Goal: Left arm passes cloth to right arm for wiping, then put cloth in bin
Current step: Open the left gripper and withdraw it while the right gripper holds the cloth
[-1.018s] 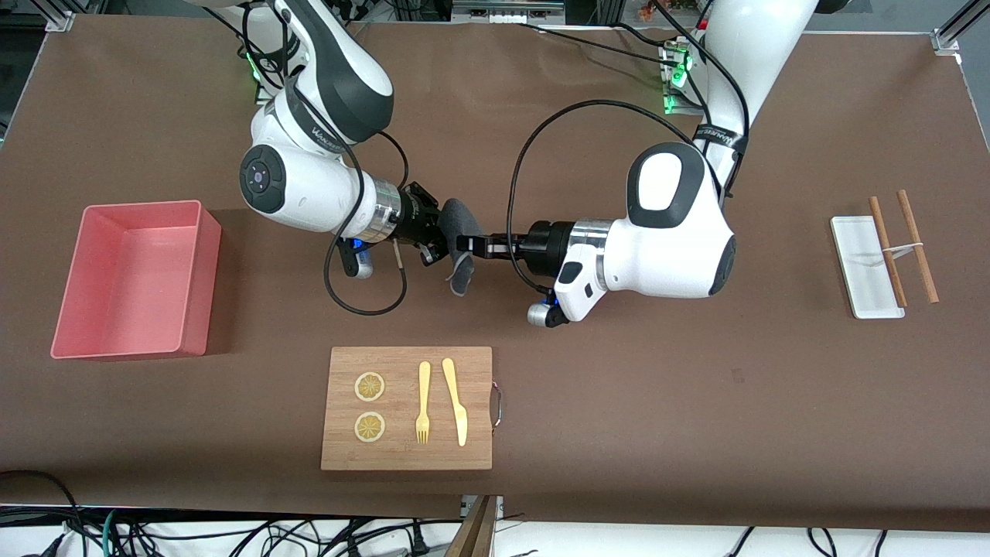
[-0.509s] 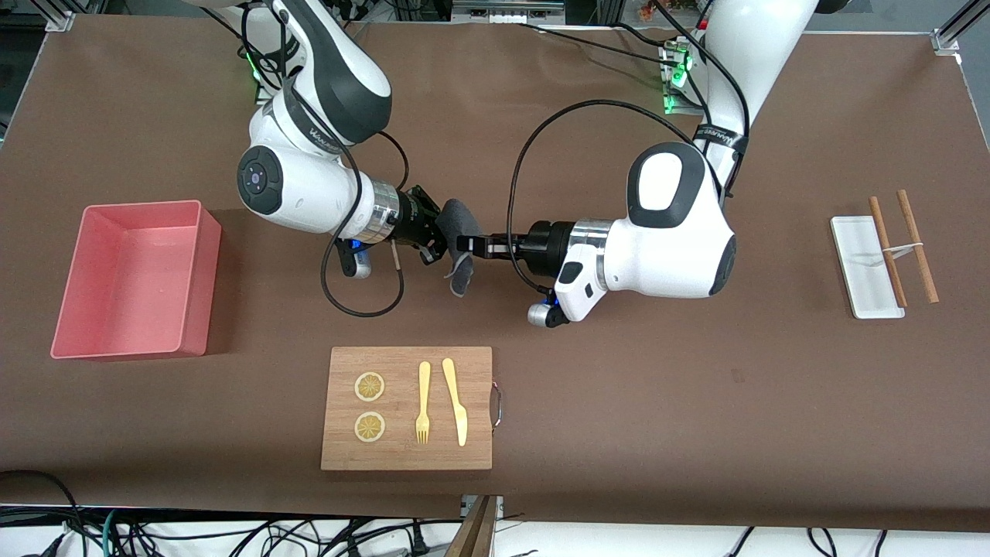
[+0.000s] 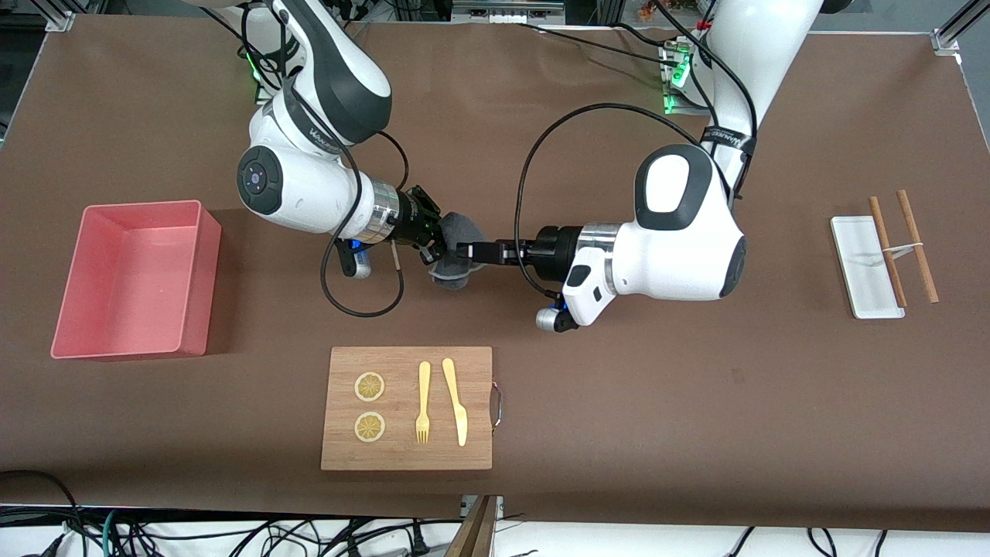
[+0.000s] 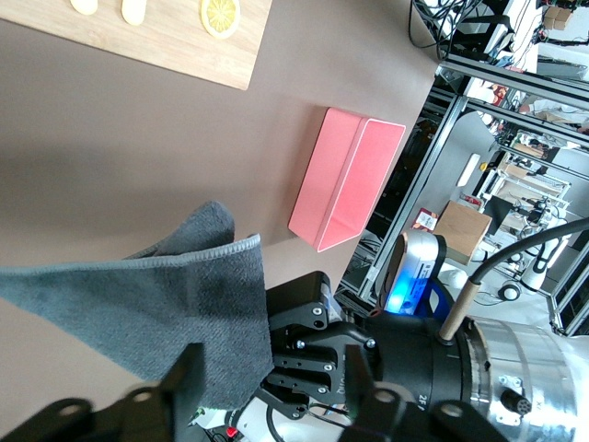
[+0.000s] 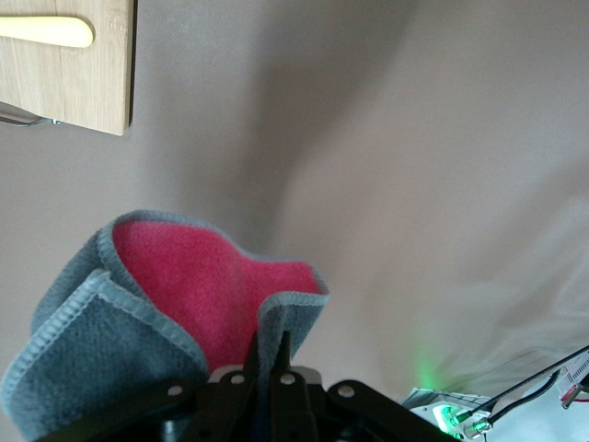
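While the bin (image 3: 135, 278) sits at the right arm's end of the tabletop, the cloth (image 3: 456, 251), grey outside and crimson within, hangs bunched above the tabletop, pinched in the right gripper's (image 3: 438, 246) closed jaws, with the left gripper (image 3: 462, 252) spread wide beside it.

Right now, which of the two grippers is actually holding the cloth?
The right gripper: its jaws are shut on the cloth, over the table. The left gripper, facing it there, has its jaws spread open.
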Controlling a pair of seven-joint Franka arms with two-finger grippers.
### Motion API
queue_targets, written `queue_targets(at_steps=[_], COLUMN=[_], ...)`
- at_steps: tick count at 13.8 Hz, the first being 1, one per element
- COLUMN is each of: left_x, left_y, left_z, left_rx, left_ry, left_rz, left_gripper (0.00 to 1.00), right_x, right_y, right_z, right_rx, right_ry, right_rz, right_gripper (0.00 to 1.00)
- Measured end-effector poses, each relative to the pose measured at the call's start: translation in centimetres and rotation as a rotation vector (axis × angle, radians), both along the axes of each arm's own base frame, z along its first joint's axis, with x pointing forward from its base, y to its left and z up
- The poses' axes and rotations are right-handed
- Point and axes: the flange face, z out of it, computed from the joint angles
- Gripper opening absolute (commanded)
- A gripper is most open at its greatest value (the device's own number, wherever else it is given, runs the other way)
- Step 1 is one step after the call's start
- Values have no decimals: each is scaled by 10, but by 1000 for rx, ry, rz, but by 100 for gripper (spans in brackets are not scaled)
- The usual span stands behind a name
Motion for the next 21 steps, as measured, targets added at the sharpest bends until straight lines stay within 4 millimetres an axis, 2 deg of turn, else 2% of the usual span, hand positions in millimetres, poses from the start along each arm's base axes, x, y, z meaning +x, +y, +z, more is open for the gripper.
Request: queue_targets(at_steps=[2, 6, 9, 10, 12, 15, 16, 19, 21], left_x=[1, 4, -5, -6, -2, 6, 3, -14, -27], left_y=[18, 85, 127, 143, 190, 269, 285, 300, 314], left_z=[3, 13, 23, 27, 34, 53, 65, 105, 128], left_rx=[59, 252, 496, 578, 680, 794, 839, 928, 966], left_ry=[-7, -45, -105, -114, -133, -225, -251, -267, -267], left_rz=[-55, -187, -312, -344, -383, -483, -513, -538, -523], left_gripper=[100, 100, 100, 100, 100, 100, 100, 100, 100], right_x=[-5, -25, -34, -35, -38, -42, -42, -40, -33], right_y=[4, 4, -4, -7, -3, 20, 27, 41, 40], right_z=[-2, -21, -32, -42, -77, -128, -139, -161, -177], right_rx=[11, -27, -68, -84, -136, -176, -175, -175, -205], right_ry=[-23, -22, -30, -27, -9, -33, -52, -114, -155], right_rz=[89, 410, 633, 696, 786, 833, 833, 826, 837], right_gripper=[0, 0, 0, 0, 0, 0, 0, 0, 0])
